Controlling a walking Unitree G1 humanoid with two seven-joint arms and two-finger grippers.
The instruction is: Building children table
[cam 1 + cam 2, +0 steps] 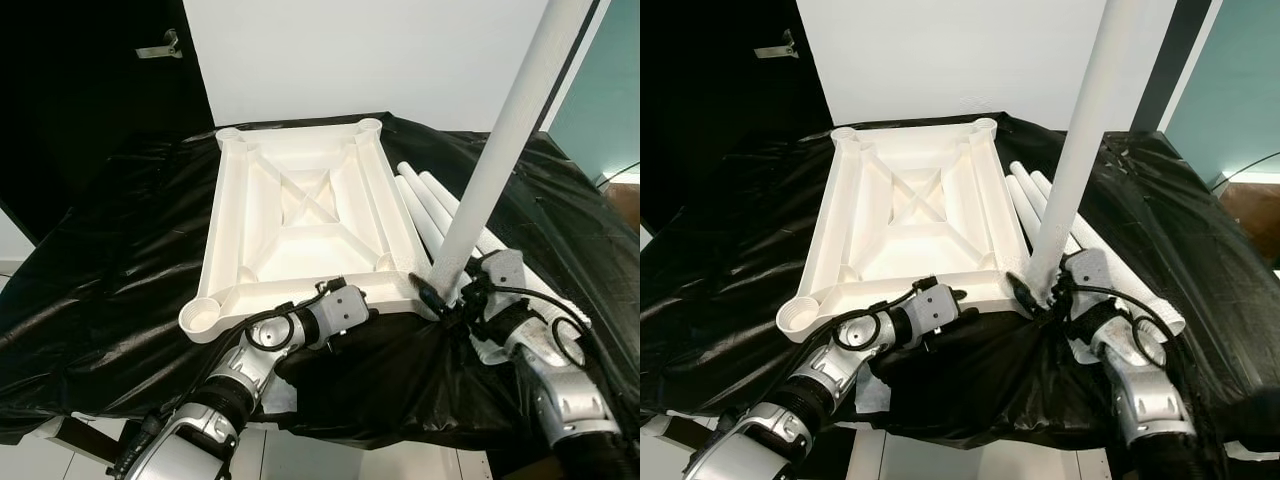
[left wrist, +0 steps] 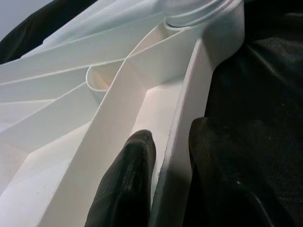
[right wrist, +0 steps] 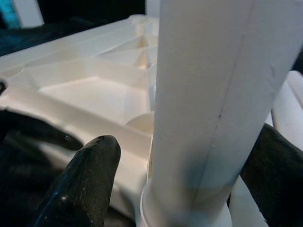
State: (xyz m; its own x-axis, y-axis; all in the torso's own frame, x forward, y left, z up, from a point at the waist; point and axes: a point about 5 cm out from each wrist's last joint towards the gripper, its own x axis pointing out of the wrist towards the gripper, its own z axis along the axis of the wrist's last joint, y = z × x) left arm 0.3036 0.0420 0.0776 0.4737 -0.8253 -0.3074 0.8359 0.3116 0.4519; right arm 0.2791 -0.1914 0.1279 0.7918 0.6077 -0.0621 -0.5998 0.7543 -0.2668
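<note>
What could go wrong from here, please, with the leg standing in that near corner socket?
The leg stands tall and slightly tilted in the tabletop's near corner; if the right gripper moves away before it seats, it may topple onto the spare legs. The left gripper pinches only the rim wall, so the upturned top could slide on the slick black sheet.

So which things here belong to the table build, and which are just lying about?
Part of the build:
- tabletop, upside down, near rim pinched by the left gripper
- leg, upright in the near right corner socket, between the right gripper's open fingers
- spare legs, lying beside the tabletop

Just there:
- black sheet under everything
- white wall behind
</note>
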